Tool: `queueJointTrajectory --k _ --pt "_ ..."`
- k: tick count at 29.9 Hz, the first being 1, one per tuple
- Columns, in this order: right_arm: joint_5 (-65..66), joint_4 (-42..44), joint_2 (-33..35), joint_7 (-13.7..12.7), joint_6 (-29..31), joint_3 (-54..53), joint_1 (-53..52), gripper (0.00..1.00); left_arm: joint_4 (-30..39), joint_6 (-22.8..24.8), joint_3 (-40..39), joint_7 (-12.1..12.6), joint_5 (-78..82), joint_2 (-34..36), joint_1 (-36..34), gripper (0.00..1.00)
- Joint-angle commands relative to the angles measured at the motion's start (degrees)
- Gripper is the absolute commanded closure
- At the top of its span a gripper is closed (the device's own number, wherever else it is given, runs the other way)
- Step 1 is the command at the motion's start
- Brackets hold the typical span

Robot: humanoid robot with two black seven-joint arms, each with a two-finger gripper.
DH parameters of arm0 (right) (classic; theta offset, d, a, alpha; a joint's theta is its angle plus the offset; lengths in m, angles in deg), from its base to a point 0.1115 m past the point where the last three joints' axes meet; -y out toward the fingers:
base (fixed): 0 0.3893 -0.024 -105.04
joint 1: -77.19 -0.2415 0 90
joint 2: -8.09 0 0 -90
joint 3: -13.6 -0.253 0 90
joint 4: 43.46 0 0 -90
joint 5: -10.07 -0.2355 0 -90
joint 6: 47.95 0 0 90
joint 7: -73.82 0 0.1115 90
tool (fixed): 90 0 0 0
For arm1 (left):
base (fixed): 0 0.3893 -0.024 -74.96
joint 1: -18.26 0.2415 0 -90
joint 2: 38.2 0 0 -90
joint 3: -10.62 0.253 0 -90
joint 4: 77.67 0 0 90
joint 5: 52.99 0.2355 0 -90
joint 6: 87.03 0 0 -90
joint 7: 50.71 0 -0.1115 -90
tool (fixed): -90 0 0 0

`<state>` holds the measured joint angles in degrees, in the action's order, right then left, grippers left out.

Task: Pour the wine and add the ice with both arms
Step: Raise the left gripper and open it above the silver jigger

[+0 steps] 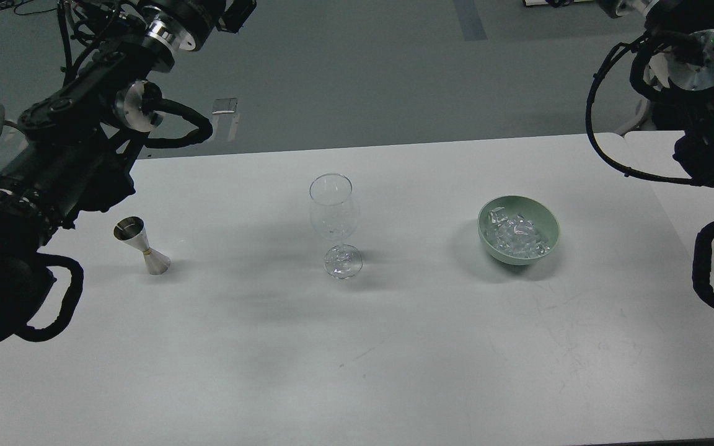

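On the white table [394, 347] you see a clear stemmed wine glass [332, 217] between a steel hourglass-shaped jigger [141, 244] and a pale green bowl [546, 244] of clear ice [515, 235]. Both black arms, left [78, 136] and right [704, 93], are raised; you cannot see their jaws.

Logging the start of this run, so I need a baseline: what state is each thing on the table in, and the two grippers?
wine glass: upright, apparently empty.
jigger: upright, untouched, contents not visible.
green bowl: upright, holding ice.
left gripper: out of view.
right gripper: out of view.
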<state>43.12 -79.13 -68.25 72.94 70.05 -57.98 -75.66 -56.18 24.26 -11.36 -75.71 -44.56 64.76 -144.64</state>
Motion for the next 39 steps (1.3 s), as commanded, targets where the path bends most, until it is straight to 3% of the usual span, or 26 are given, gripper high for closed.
queueJointTrajectory --k 1,21,26,36,39 --pt "-0.01 -0.01 0.05 0.00 0.00 -0.05 0.10 0.00 -0.91 -0.98 0.18 -0.04 0.10 -1.10 0.22 0.02" --pt "-0.01 1.22 0.05 0.18 0.00 -0.40 0.45 0.00 -3.47 -1.25 0.09 -0.13 -0.43 -2.77 0.57 0.02" --pt "-0.01 1.22 0.14 0.26 0.00 -0.49 0.45 0.00 -6.80 -1.34 -0.35 -0.57 -0.69 -3.30 0.48 0.02" --pt "-0.10 1.13 -0.03 0.53 0.00 -0.49 0.62 0.00 -7.25 -7.57 -0.35 -0.48 -0.61 -5.06 0.31 0.02" --pt "-0.10 1.13 -0.12 0.53 0.00 -0.49 0.62 0.00 -7.25 -7.05 -0.52 -0.39 -0.34 -5.23 0.22 0.02"
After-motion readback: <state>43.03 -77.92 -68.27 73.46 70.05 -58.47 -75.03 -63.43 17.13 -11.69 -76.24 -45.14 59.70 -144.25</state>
